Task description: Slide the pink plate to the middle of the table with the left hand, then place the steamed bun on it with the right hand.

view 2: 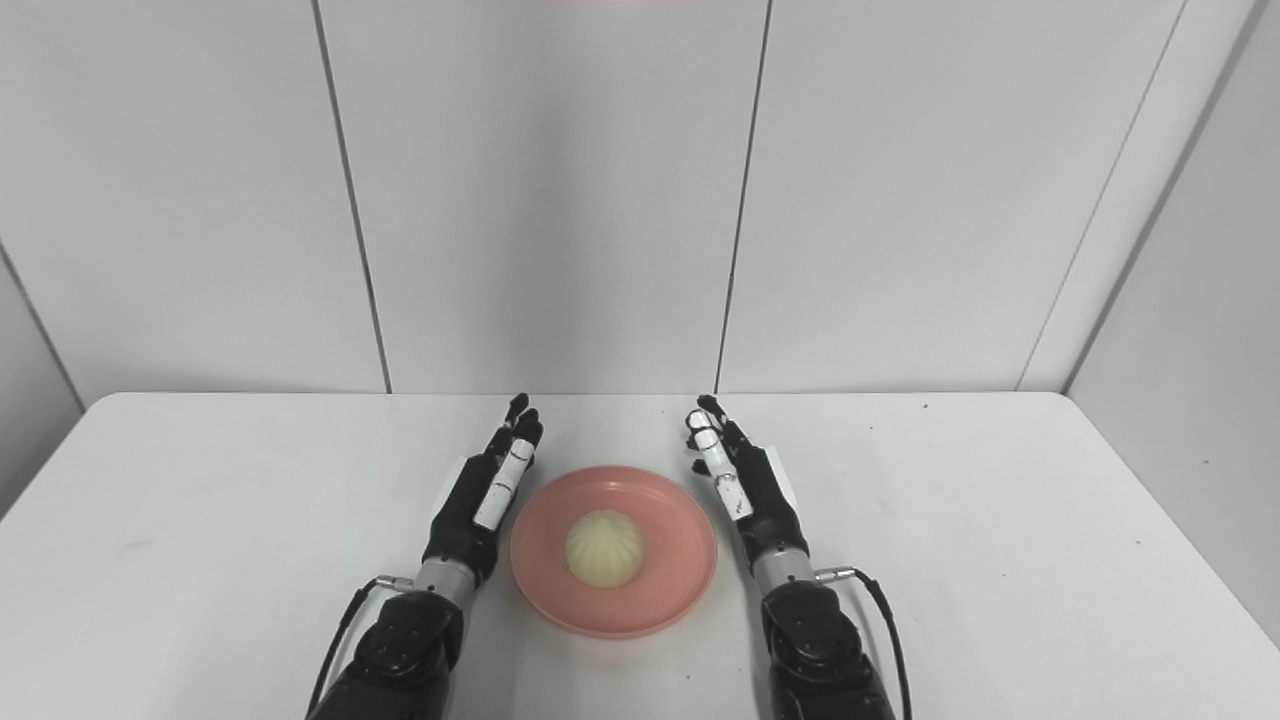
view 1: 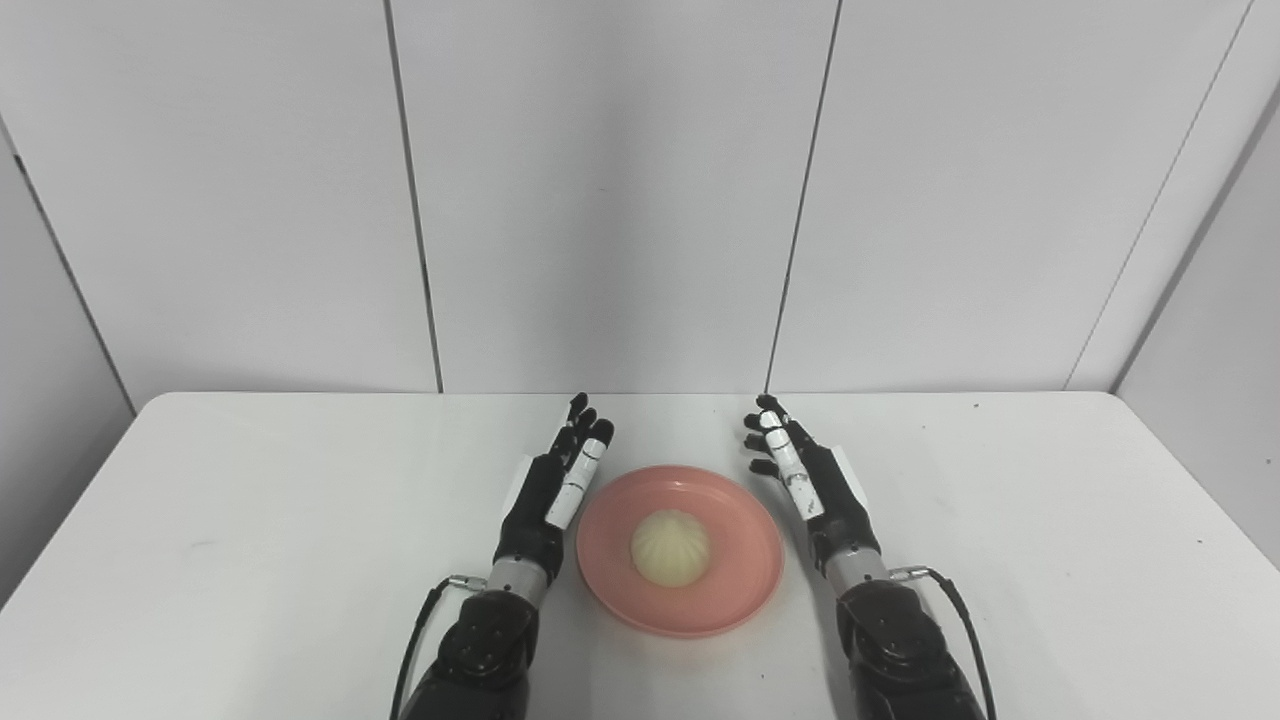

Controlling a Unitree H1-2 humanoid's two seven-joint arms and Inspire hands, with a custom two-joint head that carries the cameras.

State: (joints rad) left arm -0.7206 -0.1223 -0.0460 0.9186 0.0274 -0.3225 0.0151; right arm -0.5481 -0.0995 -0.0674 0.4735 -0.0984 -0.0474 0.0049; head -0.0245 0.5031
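Note:
A pink plate [view 1: 735, 590] lies on the white table near its middle, toward the front. A pale steamed bun [view 1: 670, 548] sits in the plate's centre. My left hand [view 1: 560, 485] is open just left of the plate, fingers stretched forward, holding nothing. My right hand [view 1: 805, 480] is open just right of the plate, fingers apart and stretched forward, holding nothing. Both hands flank the plate; I cannot tell whether the left one touches its rim. The plate [view 2: 680, 590] and bun [view 2: 605, 547] also show in the right eye view.
The white table [view 1: 250, 520] reaches to a white panelled wall [view 1: 600, 200] at the back. Its left and right edges are in view. Thin cables run along both forearms.

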